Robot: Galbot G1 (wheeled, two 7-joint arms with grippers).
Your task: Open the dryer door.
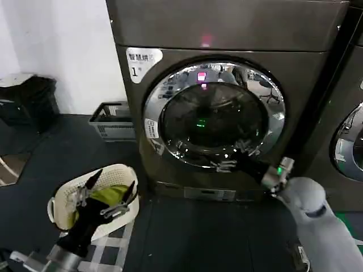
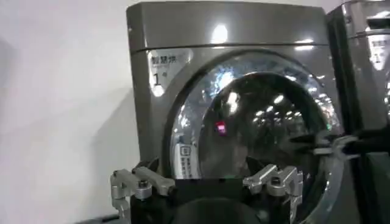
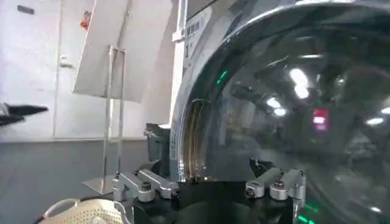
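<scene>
The dryer door is a round chrome-ringed porthole with dark glass on the bronze-grey machine marked "1", and it looks flush with the front. My right gripper is open at the door's lower right rim, its fingers in front of the chrome ring. In the right wrist view the right gripper has its jaws spread wide, close in front of the door's glass and chrome edge. My left gripper hangs open low on the left, away from the machine. The left wrist view shows the left gripper facing the door.
A white laundry basket with green cloth sits under the left gripper, on a checked mat. A grey crate stands by the wall, with a black bin further left. A neighbouring machine stands right.
</scene>
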